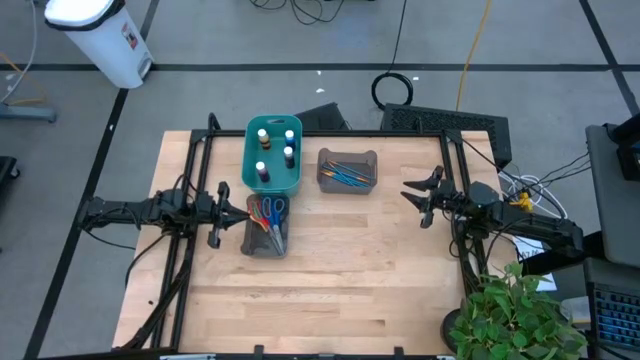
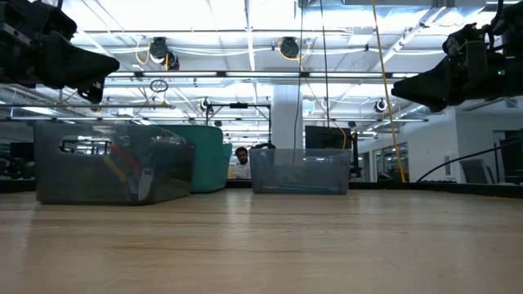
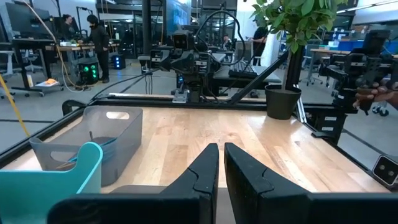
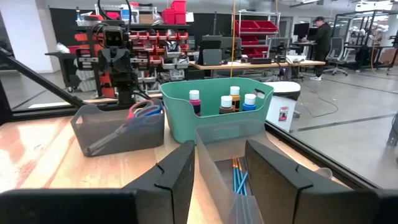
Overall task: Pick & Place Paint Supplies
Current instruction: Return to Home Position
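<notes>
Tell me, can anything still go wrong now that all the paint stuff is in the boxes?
1. The left gripper, shut, hovers close beside the grey scissors bin. A careless swing might nudge the bin, and the scissors, whose handles poke above its rim, could spill.
2. The right gripper, open, points at the brush bin. If it drifted forward it might bump the bin and scatter the brushes.
</notes>
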Motion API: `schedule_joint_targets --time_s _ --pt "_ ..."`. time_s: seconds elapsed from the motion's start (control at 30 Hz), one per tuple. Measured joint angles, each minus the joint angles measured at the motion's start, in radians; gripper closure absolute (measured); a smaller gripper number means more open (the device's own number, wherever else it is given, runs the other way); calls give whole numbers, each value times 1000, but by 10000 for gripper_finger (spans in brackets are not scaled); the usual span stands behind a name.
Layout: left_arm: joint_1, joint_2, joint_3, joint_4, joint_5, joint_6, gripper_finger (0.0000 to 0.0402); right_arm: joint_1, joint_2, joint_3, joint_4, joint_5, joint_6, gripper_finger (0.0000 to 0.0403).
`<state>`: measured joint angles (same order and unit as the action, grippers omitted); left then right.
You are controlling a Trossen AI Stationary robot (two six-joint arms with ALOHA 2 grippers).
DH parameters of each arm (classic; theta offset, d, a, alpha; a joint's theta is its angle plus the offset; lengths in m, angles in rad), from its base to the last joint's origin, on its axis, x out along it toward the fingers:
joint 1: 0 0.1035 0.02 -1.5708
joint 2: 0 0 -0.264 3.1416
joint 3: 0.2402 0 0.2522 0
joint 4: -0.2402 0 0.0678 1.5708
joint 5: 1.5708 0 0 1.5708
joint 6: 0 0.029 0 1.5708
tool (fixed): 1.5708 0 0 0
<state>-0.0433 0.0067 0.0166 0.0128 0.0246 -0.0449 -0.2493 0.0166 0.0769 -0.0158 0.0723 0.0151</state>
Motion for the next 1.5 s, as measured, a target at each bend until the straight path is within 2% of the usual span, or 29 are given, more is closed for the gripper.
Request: schedule_joint_targets --time_s 0.33,0.5,0.67,1.5 --pt "0 0 0 0 0 10 369 0 0 0 -3 0 1 270" --pt "0 0 0 -1 -1 10 369 0 0 -41 -8 -104 -7 267" --pt "0 0 0 -1 -1 9 369 0 6 -51 20 -68 9 268" --pt "0 0 -1 0 -1 -10 369 0 6 -52 53 -74 18 268"
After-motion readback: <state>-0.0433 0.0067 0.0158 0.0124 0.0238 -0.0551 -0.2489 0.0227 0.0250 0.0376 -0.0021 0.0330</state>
